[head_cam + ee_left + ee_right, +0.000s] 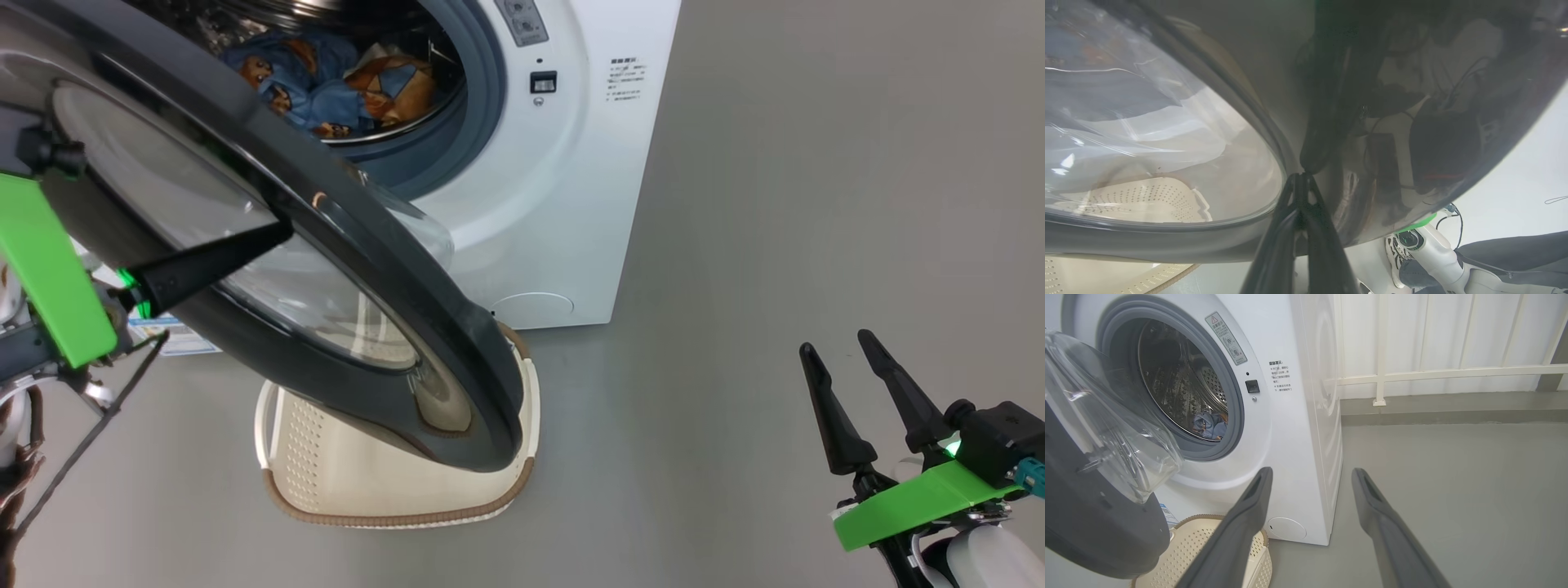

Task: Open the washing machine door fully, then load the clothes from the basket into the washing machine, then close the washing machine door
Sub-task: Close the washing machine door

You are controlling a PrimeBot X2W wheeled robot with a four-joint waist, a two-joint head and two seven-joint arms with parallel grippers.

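Now, left gripper (277, 234), pressed together, touches the washing machine door (482, 384); right gripper (837, 345) hangs spread.

Clothes (326, 90) in washing machine (571, 204), basket (392, 516) before it under door (457, 392)

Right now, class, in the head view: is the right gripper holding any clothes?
No, the right gripper stands open and empty, while the clothes lie inside the washing machine.

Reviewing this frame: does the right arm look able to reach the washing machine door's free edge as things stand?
Probably yes. The open right gripper hangs over the floor to the right of the washing machine door, with nothing between them; the shut left gripper touches its outer face.
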